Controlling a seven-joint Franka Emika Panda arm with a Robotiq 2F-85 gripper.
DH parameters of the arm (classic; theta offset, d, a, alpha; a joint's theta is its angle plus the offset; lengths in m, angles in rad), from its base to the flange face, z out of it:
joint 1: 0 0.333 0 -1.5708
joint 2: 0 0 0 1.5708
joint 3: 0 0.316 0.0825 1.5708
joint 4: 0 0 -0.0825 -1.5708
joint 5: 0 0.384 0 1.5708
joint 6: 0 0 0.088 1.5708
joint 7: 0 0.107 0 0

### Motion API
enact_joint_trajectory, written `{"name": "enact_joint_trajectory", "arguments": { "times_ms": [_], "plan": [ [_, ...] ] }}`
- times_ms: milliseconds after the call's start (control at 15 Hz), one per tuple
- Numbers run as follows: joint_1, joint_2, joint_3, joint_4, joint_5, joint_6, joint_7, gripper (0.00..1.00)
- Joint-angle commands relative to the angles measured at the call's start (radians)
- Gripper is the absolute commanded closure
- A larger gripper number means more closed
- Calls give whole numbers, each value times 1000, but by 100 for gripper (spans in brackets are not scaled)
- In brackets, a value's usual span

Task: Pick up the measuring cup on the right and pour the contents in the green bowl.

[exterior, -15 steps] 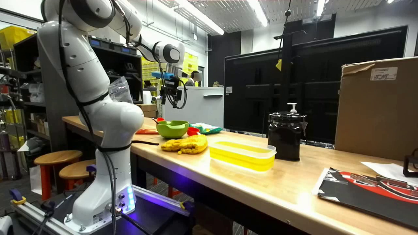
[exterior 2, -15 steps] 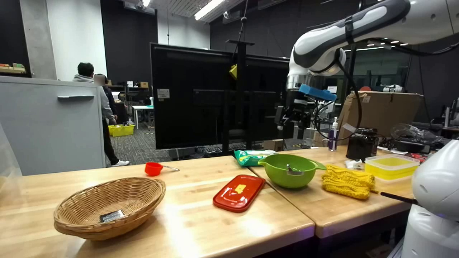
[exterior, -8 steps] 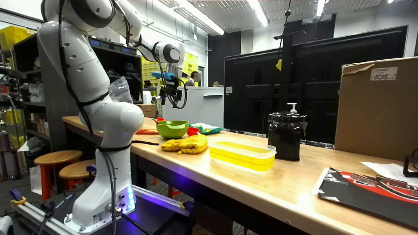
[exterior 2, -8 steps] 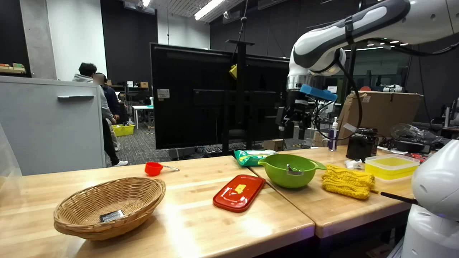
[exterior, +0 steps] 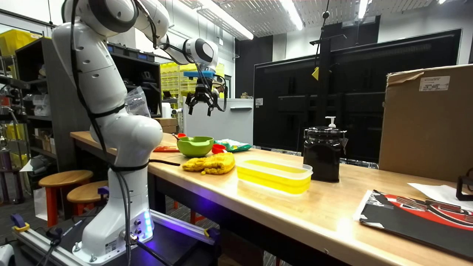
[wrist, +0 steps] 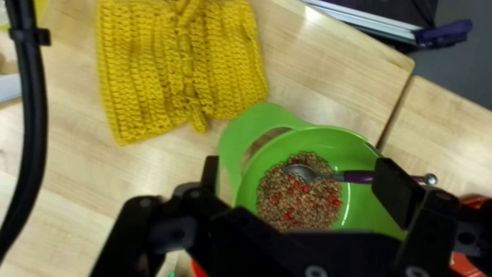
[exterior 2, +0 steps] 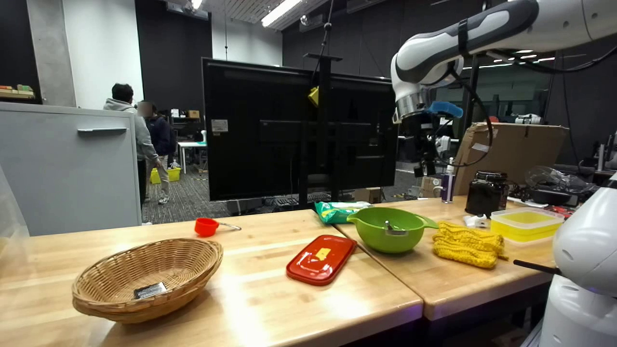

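Observation:
The red measuring cup (exterior: 218, 148) on the right rests on the table against the green bowl (exterior: 196, 146) in an exterior view. From the opposite side the bowl (exterior 2: 393, 230) hides it, and only a sliver of red (wrist: 196, 270) peeks out under the gripper's left side in the wrist view. Brown grains with red bits fill the bottom of the bowl (wrist: 365, 207), and a purple-handled spoon (wrist: 357, 177) lies in it. My gripper (exterior: 200, 111) hangs well above the table, fingers spread apart. Between the fingertips of the gripper (wrist: 301, 182) I see nothing held.
Another red cup (exterior 2: 206, 226) with a handle lies beyond a wicker basket (exterior 2: 149, 274). Around the bowl are a red lid (exterior 2: 322, 259), a green packet (exterior 2: 340, 212) and a yellow knitted cloth (exterior 2: 468, 243). A yellow tray (exterior: 275, 177) and a black jar (exterior: 322, 155) stand further along.
The arm has swung toward the jar's end of the table, and the gripper has turned and tilted, staying open. Cups and bowl have not moved. People in the background have shifted.

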Motion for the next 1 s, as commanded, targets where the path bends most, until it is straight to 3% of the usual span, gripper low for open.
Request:
{"name": "enact_joint_trajectory", "arguments": {
  "times_ms": [0, 67, 133, 667, 933],
  "plan": [
    [-3, 138, -50, 173, -127, -103, -224, 0],
    [-7, 162, -50, 204, -168, -104, -242, 0],
    [-8, 80, -46, 107, -114, -59, -177, 0],
    [-6, 136, -37, 147, -127, -101, -187, 0],
    [17, 224, -40, 200, -201, -159, -391, 0]
  ]
}}
